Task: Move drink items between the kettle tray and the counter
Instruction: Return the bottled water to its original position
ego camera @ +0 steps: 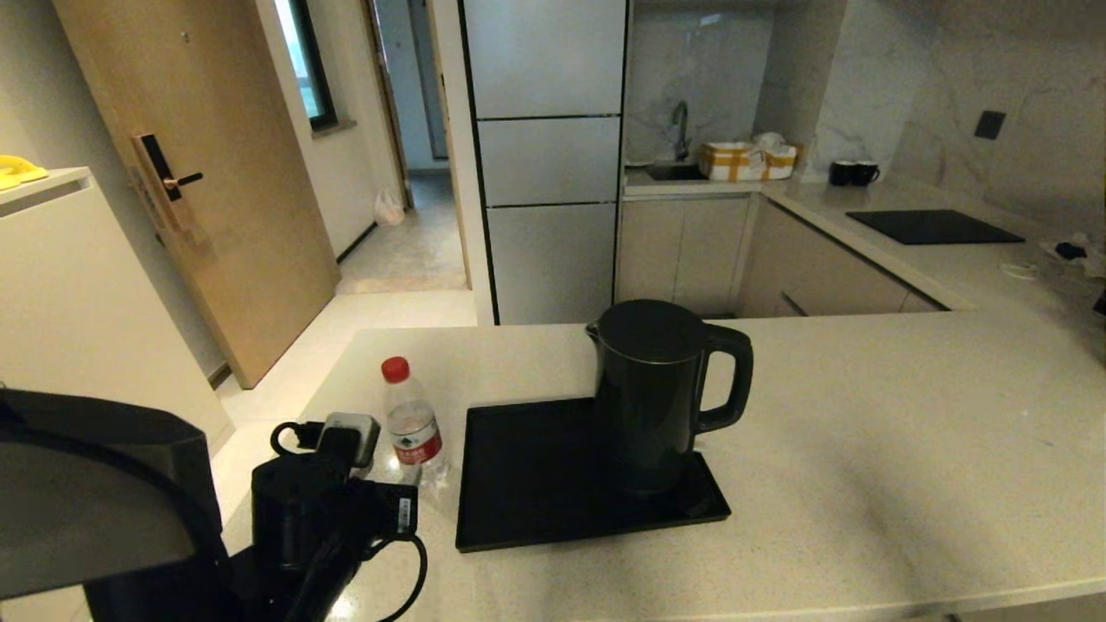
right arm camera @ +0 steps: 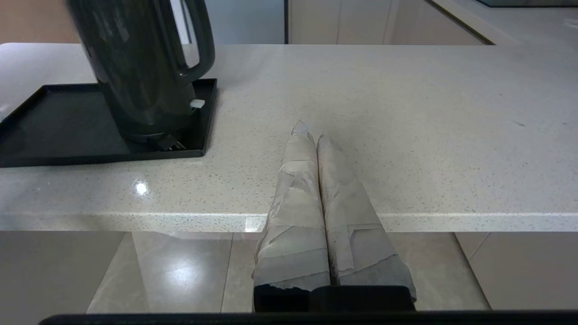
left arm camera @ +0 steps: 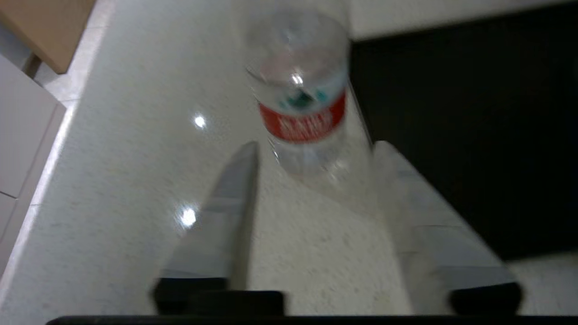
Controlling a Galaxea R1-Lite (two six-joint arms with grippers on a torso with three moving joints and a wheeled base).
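The dark glossy kettle stands upright on the right part of the black tray, handle to the right. A clear bottle with red cap and red label stands on the beige counter, just left of the tray. My left gripper is open, low over the counter, its fingertips just short of the bottle, not closed on it. My right gripper is shut and empty, over the counter's front edge, to the right of the kettle and tray.
The counter's left edge drops to the floor close to the bottle. My left arm fills the near left corner. Far behind lie a grey worktop with a black cooktop, two black mugs and a yellow-white box.
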